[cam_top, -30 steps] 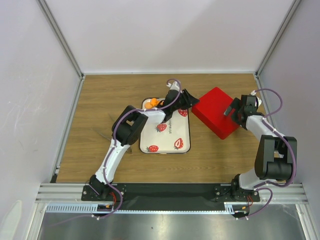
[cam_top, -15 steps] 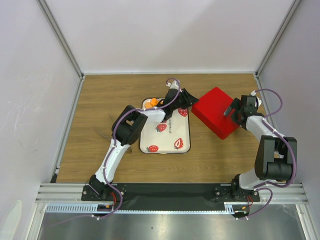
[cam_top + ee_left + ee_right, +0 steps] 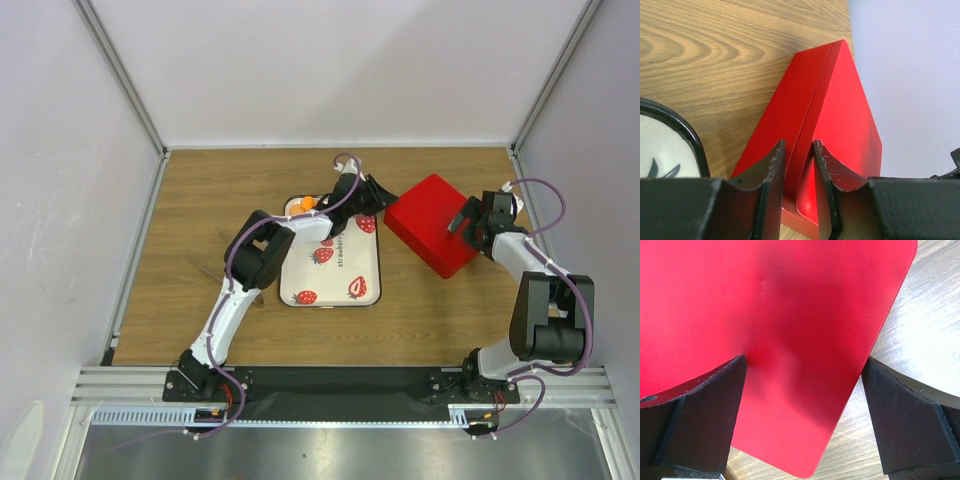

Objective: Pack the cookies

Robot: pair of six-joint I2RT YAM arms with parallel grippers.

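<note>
Small orange round cookies (image 3: 306,205) behind fingers of left gripper (image 3: 797,150), on white strawberry-print tray (image 3: 325,280). Fingers narrow astride red box (image 3: 432,225) lid corner, grip unclear; right gripper (image 3: 805,365) wide around it. Risk: shallow pinch slipping.

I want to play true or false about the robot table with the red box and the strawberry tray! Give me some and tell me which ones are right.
1. The red box has its lid down. True.
2. The tray has bananas painted on it. False: they are strawberries.
3. The right gripper has its jaws wide open. True.
4. The orange cookies are inside the red box. False: they lie at the tray's far left corner.
5. The left gripper is at a corner of the red box. True.
</note>
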